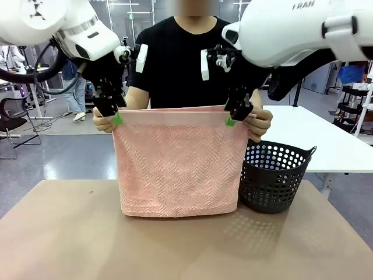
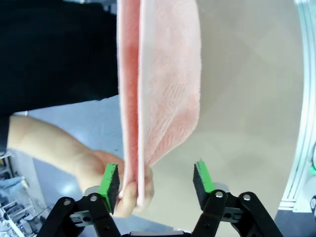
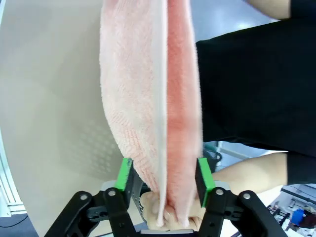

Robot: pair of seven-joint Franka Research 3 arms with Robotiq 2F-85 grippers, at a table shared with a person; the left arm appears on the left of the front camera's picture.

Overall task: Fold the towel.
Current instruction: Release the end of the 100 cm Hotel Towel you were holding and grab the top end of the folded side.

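From the front, a matte tan tabletop (image 1: 175, 251) stands in a workroom with a grey floor, a black office chair (image 1: 11, 116) and a white table (image 1: 326, 140) behind. The towel (image 1: 178, 169), salmon-pink terry with a herringbone weave, hangs doubled, its bottom fold just above the tabletop. A person in a black shirt pinches its top corners with one hand (image 1: 102, 123) and the other hand (image 1: 260, 122). The left gripper (image 1: 118, 118) and right gripper (image 1: 231, 121) sit at those corners. A dark grey perforated basket (image 1: 274, 181) stands just beside the towel. In the left wrist view, the left gripper (image 2: 155, 180) is spread wide around the towel (image 2: 163, 74) corner, which the person's hand (image 2: 94, 168) holds. In the right wrist view, the right gripper (image 3: 164, 175) straddles the uncompressed towel (image 3: 148, 74), unclamped, above the person's fingers (image 3: 168, 215).
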